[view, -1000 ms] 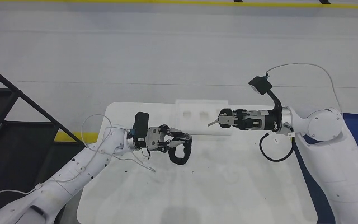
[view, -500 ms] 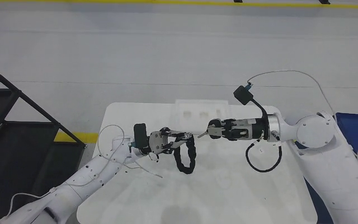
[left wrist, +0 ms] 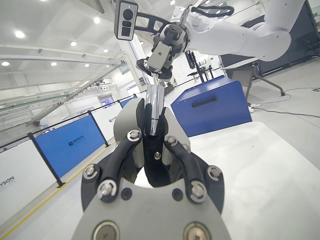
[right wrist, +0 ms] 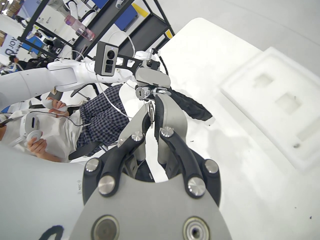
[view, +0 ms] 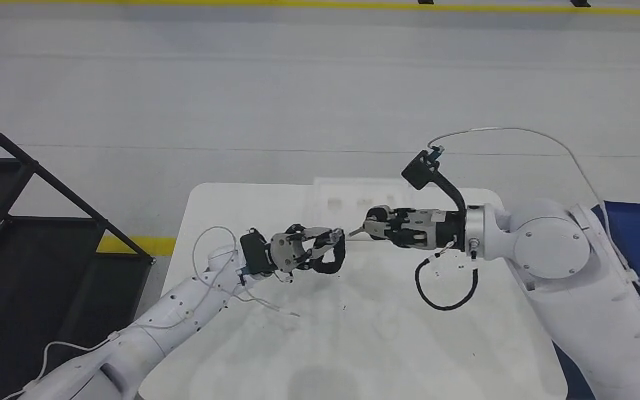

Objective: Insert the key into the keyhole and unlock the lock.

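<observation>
Clenching the chrome cylinder lock point(left wrist: 155, 101) above the white desk point(view: 420, 340), the left jaws face its keyhole point(right wrist: 140, 93) toward the right jaws, which pinch the small metal key point(right wrist: 150, 112) tip-first at that lock's end.

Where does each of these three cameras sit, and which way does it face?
Top view: above the arms, looking down at the white table; both arms show, left claw and right claw nearly meeting.
Left wrist view: on the left wrist, looking along its own claw, shut on the lock, toward the right arm.
Right wrist view: on the right wrist, looking along its own claw, shut on the key, toward the left arm.
Shared: both wrist views show lock and key.
</observation>
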